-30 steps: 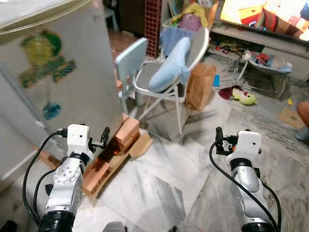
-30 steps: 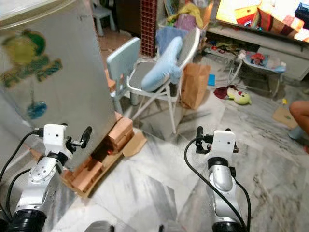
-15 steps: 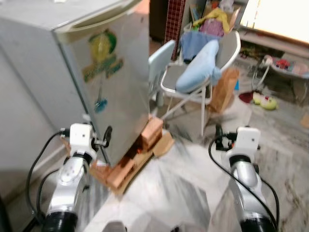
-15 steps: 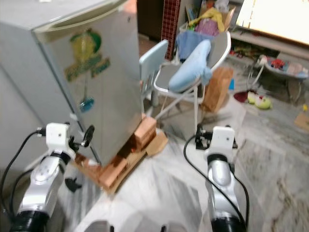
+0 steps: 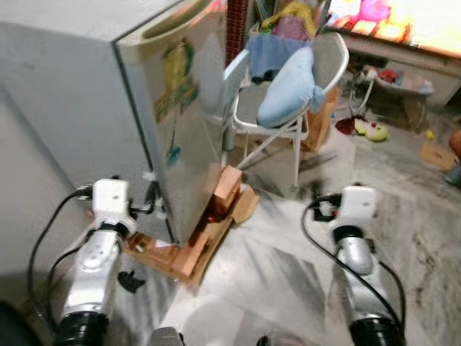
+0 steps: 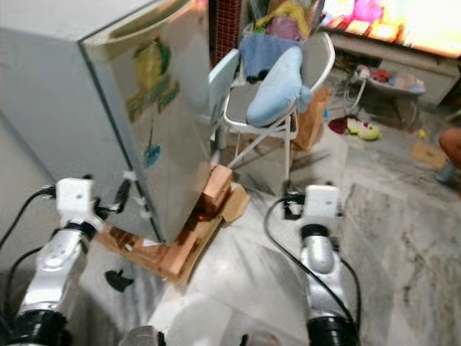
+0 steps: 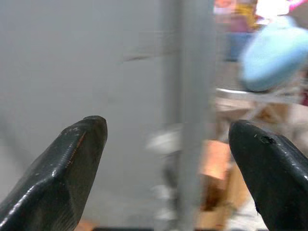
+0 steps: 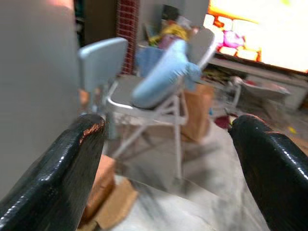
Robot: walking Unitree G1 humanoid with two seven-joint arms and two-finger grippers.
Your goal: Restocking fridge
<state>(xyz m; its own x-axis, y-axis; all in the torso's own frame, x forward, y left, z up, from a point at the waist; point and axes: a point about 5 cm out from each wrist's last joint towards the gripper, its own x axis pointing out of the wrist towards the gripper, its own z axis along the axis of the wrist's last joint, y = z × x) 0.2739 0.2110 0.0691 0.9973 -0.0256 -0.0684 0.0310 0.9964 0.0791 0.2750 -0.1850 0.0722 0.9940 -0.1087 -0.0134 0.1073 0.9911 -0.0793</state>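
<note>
A small grey fridge stands at the left, its door shut and bearing a green and yellow sticker. It rests on bricks and cardboard. My left gripper is open, low down beside the fridge's front corner, and the door edge runs between its fingers in the left wrist view. My right gripper is open and holds nothing, out over the marble floor to the right of the fridge. Its wrist view looks past its fingers at the chairs.
A folding chair with a light blue cushion and a pale blue chair stand just behind the fridge. A brown paper bag, toys and a low shelf lie farther back. A person's knee is at the right edge. Open marble floor lies on the right.
The view has swung around the fridge, which now shows more of its side and stands nearer. Both arms keep the same raised pose, grippers still open.
</note>
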